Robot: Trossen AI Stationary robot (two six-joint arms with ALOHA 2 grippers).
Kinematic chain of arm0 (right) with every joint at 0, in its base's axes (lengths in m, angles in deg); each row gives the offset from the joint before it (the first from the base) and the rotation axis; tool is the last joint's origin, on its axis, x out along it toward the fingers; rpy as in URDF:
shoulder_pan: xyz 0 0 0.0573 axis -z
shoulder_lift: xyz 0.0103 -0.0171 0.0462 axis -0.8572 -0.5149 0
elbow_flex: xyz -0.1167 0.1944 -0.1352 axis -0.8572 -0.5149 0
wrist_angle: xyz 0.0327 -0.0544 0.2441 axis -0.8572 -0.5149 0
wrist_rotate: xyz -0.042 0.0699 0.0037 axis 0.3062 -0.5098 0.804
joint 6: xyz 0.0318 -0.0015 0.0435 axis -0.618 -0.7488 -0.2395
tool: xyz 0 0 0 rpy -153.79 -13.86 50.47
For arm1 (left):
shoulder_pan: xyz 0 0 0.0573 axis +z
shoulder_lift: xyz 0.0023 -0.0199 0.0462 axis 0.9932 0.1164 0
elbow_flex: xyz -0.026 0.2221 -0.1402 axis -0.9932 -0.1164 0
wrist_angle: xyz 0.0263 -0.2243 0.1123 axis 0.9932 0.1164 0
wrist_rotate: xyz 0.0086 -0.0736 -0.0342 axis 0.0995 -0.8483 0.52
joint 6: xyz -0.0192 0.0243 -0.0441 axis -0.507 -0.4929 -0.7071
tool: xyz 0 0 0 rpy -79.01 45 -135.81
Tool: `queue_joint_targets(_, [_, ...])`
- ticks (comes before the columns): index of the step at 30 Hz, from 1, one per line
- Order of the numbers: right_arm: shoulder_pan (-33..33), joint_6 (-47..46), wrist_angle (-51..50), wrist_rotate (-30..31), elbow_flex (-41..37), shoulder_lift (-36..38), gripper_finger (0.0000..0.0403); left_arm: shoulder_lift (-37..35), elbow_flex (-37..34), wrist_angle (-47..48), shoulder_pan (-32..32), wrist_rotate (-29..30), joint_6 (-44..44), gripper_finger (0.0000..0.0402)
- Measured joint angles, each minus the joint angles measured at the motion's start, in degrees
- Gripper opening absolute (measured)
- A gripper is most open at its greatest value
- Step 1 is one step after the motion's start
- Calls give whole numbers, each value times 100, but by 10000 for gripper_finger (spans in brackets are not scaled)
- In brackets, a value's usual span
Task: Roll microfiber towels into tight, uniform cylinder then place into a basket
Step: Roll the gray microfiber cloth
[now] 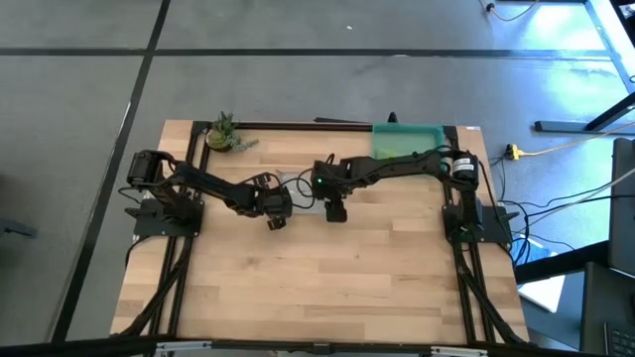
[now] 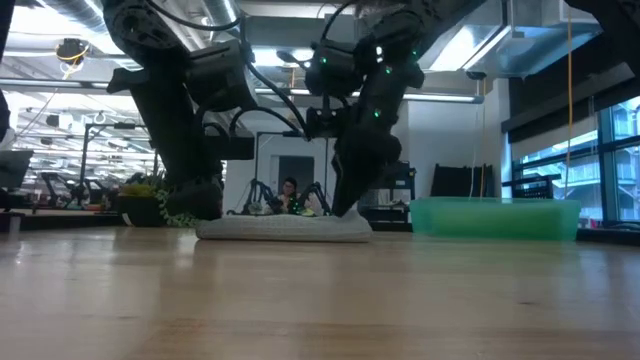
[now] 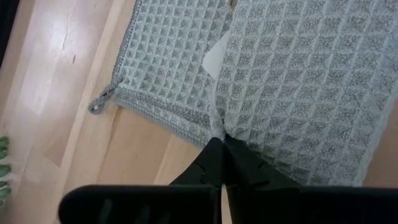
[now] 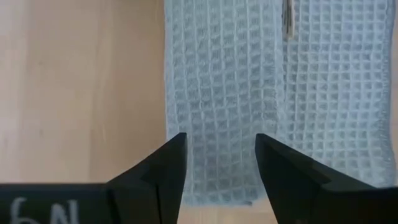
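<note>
grey towel (image 2: 283,228) lies flat — long axis across the table.

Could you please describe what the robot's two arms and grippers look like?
Both arms are dark, jointed and draped with black cables. The right arm glows with small green lights and has a white band near its base. The right gripper has flat black wedge fingers; the left gripper looks alike.

Grey waffle towel (image 3: 298,81) flat mid-table; teal basket (image 1: 407,140) at corner.
</note>
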Motion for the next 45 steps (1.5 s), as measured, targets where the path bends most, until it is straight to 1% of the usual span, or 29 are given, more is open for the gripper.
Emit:
queue_joint_targets(3, [-49,-40,481,10,-354,3,190,0,0,0,0,-8,1,0])
queue_joint_targets(8, [-55,-164,997,8,-780,9,190,0,0,0,0,-25,3,0])
queue_joint_targets(13, [-9,-166,1216,-20,-963,36,190,0,0,1,0,-34,2,0])
queue_joint_targets(21, [-7,-150,1300,-14,-987,32,190,0,0,4,0,-37,1,3])
queue_joint_targets(29, [-3,-140,1374,6,-992,18,190,0,0,11,0,23,3,49])
queue_joint_targets(33, [-3,-137,1377,7,-992,16,190,-2,-2,30,-4,228,28,71])
queue_joint_targets(35, [-3,-136,1403,14,-994,13,190,-107,13,232,-4,275,291,75])
queue_joint_targets(41, [0,-136,1425,20,-994,7,190,-584,283,744,-27,347,578,72])
queue_joint_targets(45, [0,-136,1425,17,-994,7,190,-936,382,800,-168,359,871,72])
